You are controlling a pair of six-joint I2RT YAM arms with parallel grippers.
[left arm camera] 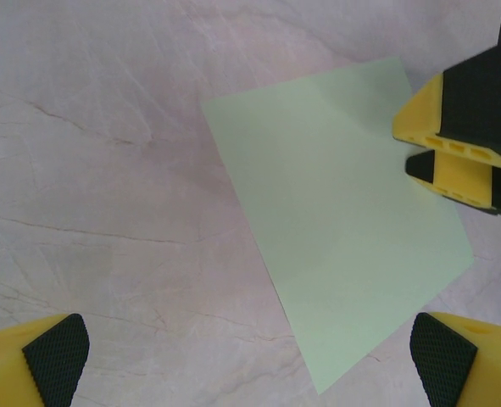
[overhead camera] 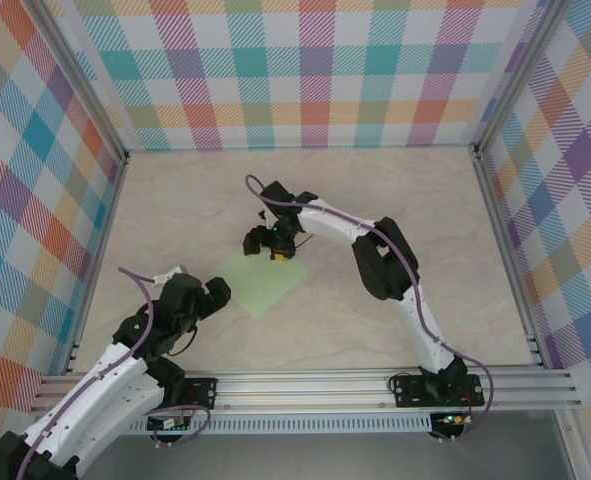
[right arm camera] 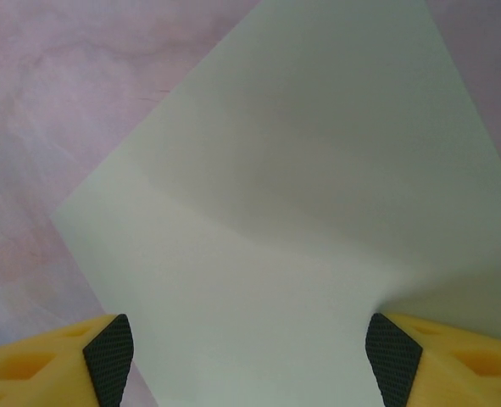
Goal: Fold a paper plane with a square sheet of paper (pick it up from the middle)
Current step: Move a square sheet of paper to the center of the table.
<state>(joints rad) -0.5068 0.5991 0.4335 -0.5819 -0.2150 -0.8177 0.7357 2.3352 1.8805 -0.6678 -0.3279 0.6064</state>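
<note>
- square sheet of paper [overhead camera: 262,284] lies on the surface [overhead camera: 375,325], between both arms;
- right end effector [right arm camera: 250,352] wide, fingertips astride the sheet's far edge;
- left end effector [left arm camera: 248,352] wide, empty, just beside the sheet.

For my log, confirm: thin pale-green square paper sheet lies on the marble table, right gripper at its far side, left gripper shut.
Not shut: the left wrist view shows the left gripper open, fingertips wide apart. The pale-green paper sheet, marble table and right gripper are as stated.
</note>
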